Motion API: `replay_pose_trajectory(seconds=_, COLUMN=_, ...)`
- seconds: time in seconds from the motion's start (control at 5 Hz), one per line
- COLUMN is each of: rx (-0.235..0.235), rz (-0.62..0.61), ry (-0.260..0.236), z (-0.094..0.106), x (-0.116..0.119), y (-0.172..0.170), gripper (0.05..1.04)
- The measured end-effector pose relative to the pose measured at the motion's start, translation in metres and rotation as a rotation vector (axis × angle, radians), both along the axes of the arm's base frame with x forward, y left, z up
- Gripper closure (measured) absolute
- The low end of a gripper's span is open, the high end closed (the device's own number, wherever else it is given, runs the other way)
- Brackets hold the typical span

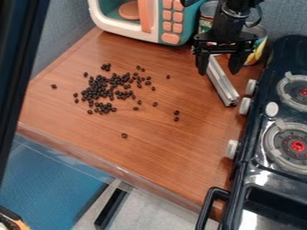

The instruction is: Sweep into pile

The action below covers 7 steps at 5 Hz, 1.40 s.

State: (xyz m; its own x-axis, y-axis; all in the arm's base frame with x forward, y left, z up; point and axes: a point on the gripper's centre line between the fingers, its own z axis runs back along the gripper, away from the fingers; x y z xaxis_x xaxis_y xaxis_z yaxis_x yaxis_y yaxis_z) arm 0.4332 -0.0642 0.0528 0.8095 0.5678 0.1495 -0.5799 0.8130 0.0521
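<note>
Dark post (19, 67) at left edge; gripper (218, 72) spread over metal bar (224, 85), probably positioned to grasp it for sweeping scattered dark beans (103, 88) together.

A brown wood-grain countertop (174, 157) carries scattered black beans (94, 91), a toy microwave (153, 28), cans (260, 48) at the back and a metal bar (223, 84).

Robot arm (226, 18) with black housing, a thin looped black cable (260, 19), and black gripper (219, 71) with two tapered fingers (237, 63)
</note>
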Motion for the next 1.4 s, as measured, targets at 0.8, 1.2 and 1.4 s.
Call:
replay_pose_trajectory(seconds=0.8, rx=-0.006, rz=0.015, ry=0.071, z=-0.033, x=-0.001, y=-0.003, gripper=0.132)
replay_pose_trajectory(seconds=1.2, rx=-0.02, rz=0.009, ry=0.071, z=-0.031, x=0.0, y=-0.004, gripper=0.696)
replay_pose_trajectory(seconds=1.4, rx=-0.023, rz=0.002, ry=0.072, z=-0.032, x=0.0, y=-0.003, gripper=0.715)
